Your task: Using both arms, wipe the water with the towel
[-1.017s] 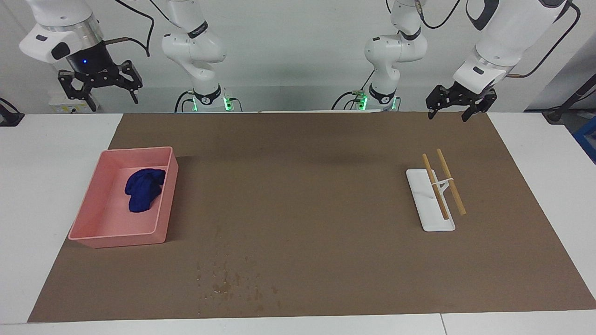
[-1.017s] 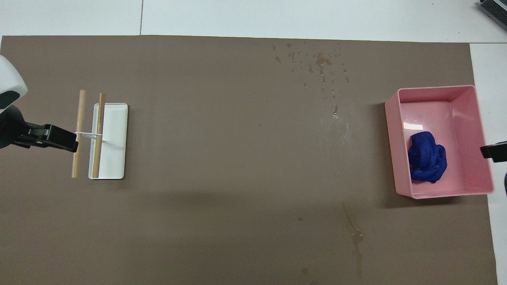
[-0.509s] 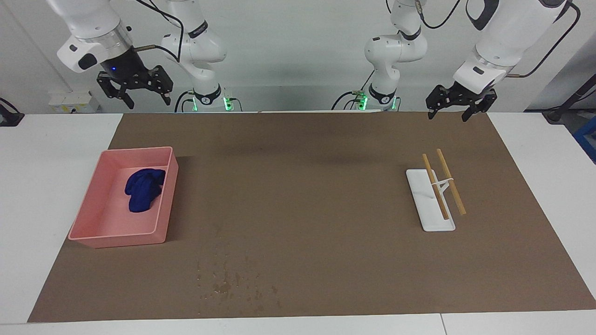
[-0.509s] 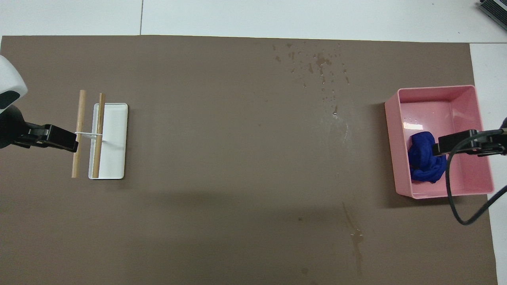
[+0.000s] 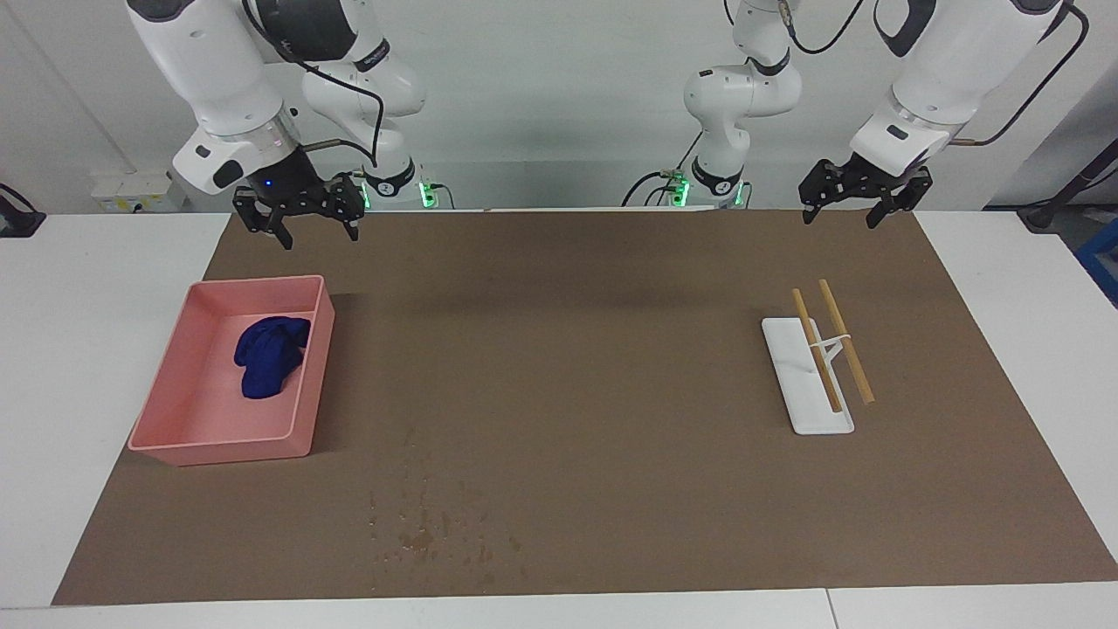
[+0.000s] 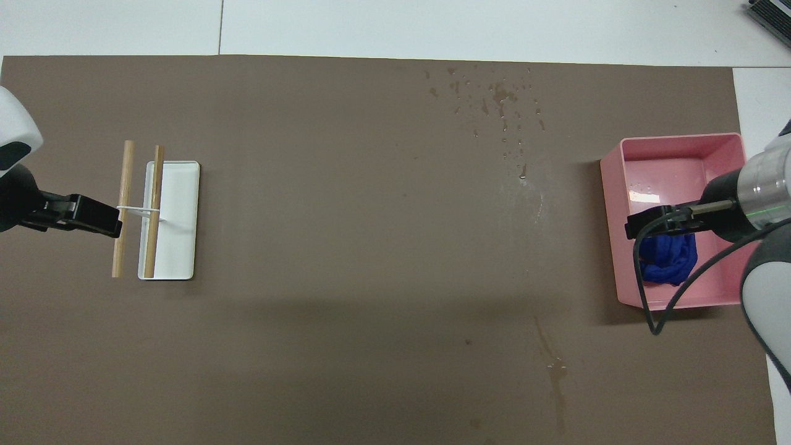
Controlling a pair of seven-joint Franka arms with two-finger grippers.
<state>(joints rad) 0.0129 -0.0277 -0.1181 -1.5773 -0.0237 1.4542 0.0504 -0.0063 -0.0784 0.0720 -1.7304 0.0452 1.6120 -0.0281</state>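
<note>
The navy-blue towel (image 5: 266, 356) lies bunched in the pink tray (image 5: 175, 444), at the right arm's end of the table. In the overhead view, the towel (image 6: 670, 264) is partly covered by my right gripper (image 6: 655, 222). In the facing view, my right gripper (image 5: 318, 236) hangs open and empty, well above the tray and touching nothing. Water drops (image 5: 437, 535) dot the brown mat farther from the robots than the tray; from above the water (image 6: 497, 102) lies near the mat's edge. My left gripper (image 5: 838, 218) waits open and raised at the left arm's end.
A white rack with two wooden sticks (image 5: 817, 371) stands on the mat under the left arm. From above, the left gripper (image 6: 93, 216) overlaps the rack's (image 6: 176, 216) outer stick. The pink tray's rim (image 6: 680, 139) stands well above the brown mat (image 5: 568, 393).
My right arm has swung in from the table's end and come lower, now over the tray and the towel. The left arm, the towel and the rack have not moved.
</note>
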